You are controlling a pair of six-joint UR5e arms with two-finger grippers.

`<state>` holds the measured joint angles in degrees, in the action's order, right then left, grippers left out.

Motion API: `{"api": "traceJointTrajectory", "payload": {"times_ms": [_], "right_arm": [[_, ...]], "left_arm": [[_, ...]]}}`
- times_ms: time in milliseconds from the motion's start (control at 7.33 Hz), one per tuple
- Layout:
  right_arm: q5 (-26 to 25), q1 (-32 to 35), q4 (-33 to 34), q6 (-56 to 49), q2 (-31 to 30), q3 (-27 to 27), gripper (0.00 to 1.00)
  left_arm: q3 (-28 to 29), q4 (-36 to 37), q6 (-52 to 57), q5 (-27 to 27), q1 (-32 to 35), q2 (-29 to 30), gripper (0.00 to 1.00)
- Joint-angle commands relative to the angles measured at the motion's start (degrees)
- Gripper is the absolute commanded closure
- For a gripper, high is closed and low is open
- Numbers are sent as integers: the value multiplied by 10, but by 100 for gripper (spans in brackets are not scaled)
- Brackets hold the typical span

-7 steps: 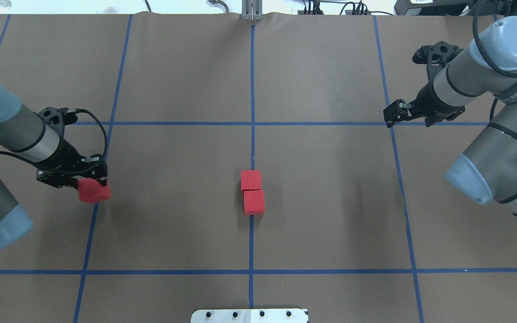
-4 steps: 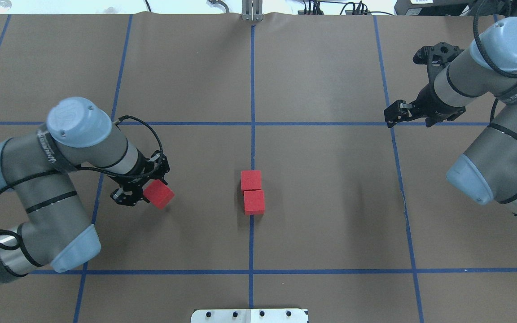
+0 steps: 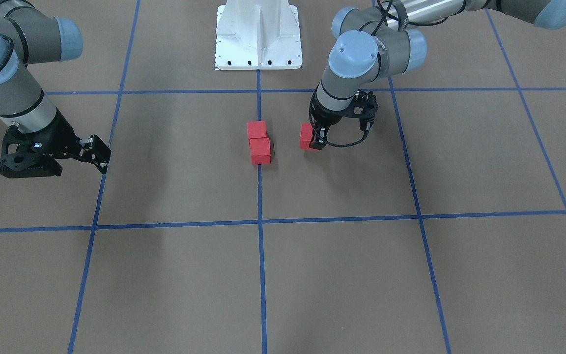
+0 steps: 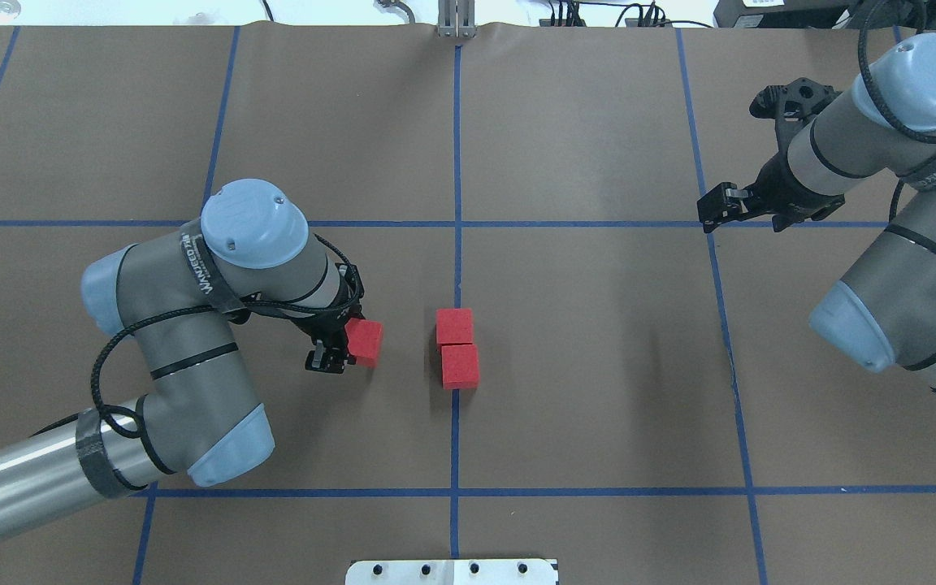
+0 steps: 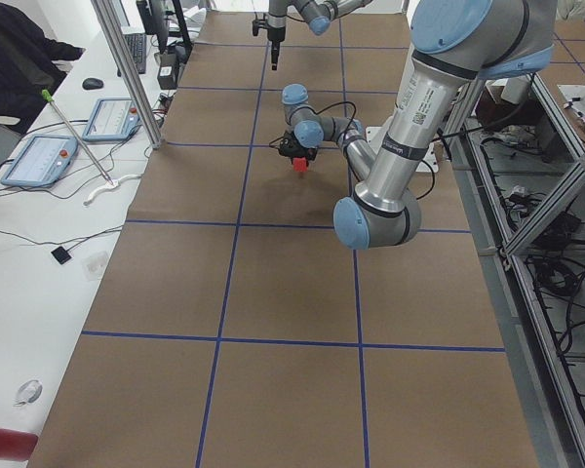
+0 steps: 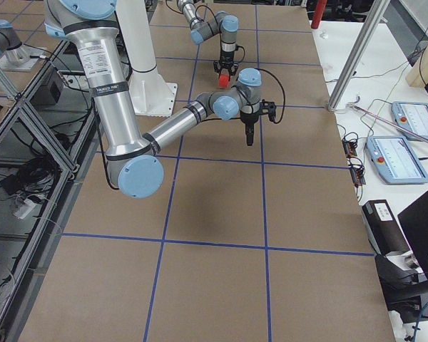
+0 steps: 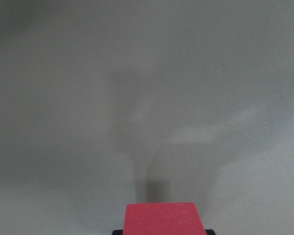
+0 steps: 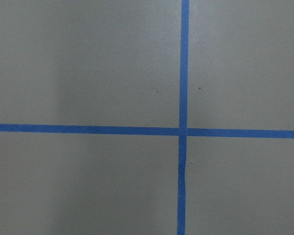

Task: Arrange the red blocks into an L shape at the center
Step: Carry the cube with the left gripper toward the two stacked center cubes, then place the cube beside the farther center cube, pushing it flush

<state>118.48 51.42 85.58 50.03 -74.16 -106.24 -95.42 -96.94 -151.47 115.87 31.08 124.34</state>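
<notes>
Two red blocks lie touching in a short column on the blue centre line; they also show in the front view. My left gripper is shut on the third red block and holds it low over the paper, a block's width left of the pair in the overhead view. The left wrist view shows this block at the bottom edge. My right gripper is open and empty, far right, over a tape crossing.
Brown paper with a blue tape grid covers the table. The white robot base plate sits at the near edge of the overhead view. A metal post stands at the far edge. Tablets lie on a side bench.
My left arm has carried the red block from the left grid line rightward to just left of the centre pair. The right arm has barely moved.
</notes>
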Motion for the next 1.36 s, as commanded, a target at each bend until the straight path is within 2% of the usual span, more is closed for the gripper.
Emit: {"api": "traceJointTrajectory", "payload": {"times_ms": [0, 545, 1227], "right_arm": [[0, 0, -1, 1, -1, 1, 0], [0, 0, -1, 1, -1, 1, 0], [0, 0, -1, 2, -2, 2, 0]], "left_arm": [[52, -4, -79, -4, 6, 49, 100], [59, -18, -120, -7, 6, 60, 100], [87, -35, -121, -6, 2, 76, 100]]}}
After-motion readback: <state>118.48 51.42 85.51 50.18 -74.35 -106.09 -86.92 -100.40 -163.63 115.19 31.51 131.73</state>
